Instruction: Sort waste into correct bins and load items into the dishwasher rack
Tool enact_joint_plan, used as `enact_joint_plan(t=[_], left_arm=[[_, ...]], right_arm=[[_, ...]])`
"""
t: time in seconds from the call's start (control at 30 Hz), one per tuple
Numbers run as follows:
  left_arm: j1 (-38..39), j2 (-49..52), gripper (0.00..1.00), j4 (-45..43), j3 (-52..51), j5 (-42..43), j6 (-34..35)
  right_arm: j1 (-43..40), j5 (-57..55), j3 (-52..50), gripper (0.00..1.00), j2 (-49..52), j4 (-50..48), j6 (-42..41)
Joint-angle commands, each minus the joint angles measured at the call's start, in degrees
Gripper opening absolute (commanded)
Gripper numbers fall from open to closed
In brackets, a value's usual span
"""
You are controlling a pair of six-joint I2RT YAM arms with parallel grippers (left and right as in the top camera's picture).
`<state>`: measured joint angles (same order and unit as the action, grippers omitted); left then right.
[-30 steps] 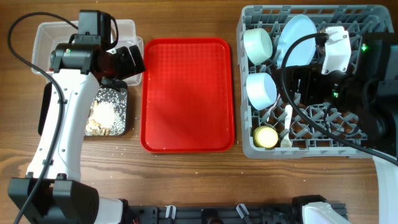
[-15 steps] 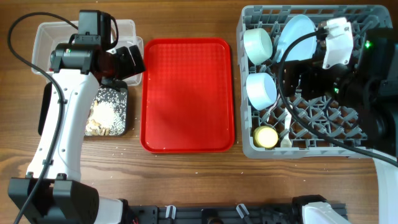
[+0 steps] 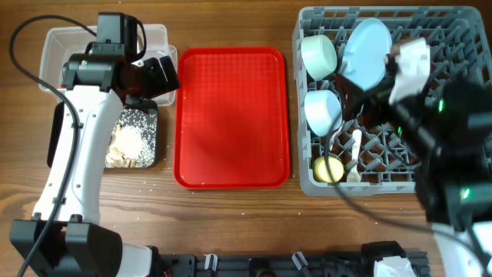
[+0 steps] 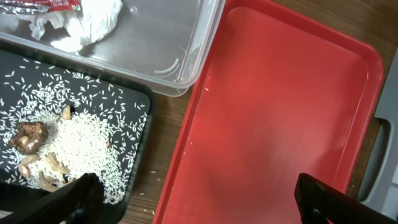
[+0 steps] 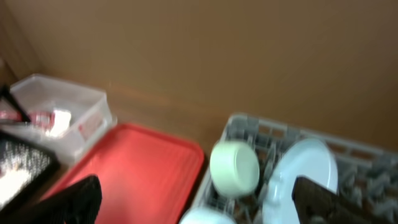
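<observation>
My left gripper (image 4: 199,204) is open and empty, hovering over the gap between the black tray and the flat red tray; in the overhead view it (image 3: 161,75) sits by the tub's corner. The clear tub (image 4: 155,43) holds crumpled white paper (image 4: 93,18) and a red sauce packet (image 4: 53,5). The black tray (image 4: 118,99) holds rice with brownish bits (image 4: 62,140). The grey rack (image 3: 307,181) holds a pale green bowl (image 3: 319,54), light blue plate (image 3: 365,52), light blue bowl (image 3: 323,110), yellow cup (image 3: 329,169) and white cutlery (image 3: 355,154). My right gripper (image 5: 205,208) is open and empty, raised above the rack.
The flat red serving tray (image 3: 231,115) lies bare between the bins and the rack. The right arm (image 3: 453,146) looms large and blurred over the rack's right half, hiding that part. Black cables run over the rack and along the left arm.
My right arm has turned above the rack, growing larger and blurred in the overhead view. The left arm and all objects have stayed put.
</observation>
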<state>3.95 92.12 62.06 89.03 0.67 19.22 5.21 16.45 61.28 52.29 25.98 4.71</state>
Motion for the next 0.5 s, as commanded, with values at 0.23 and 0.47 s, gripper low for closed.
enact_joint_plan(t=[0.23, 0.47], left_arm=[[-0.3, -0.7, 1.00, -0.1, 0.9, -0.5, 0.7], [-0.3, -0.7, 1.00, -0.1, 0.9, -0.5, 0.7]], right_arm=[[0.3, -0.5, -45.5, 1.00, -32.0, -30.8, 1.1], [0.4, -0.5, -58.0, 1.00, -45.1, -33.0, 1.2]])
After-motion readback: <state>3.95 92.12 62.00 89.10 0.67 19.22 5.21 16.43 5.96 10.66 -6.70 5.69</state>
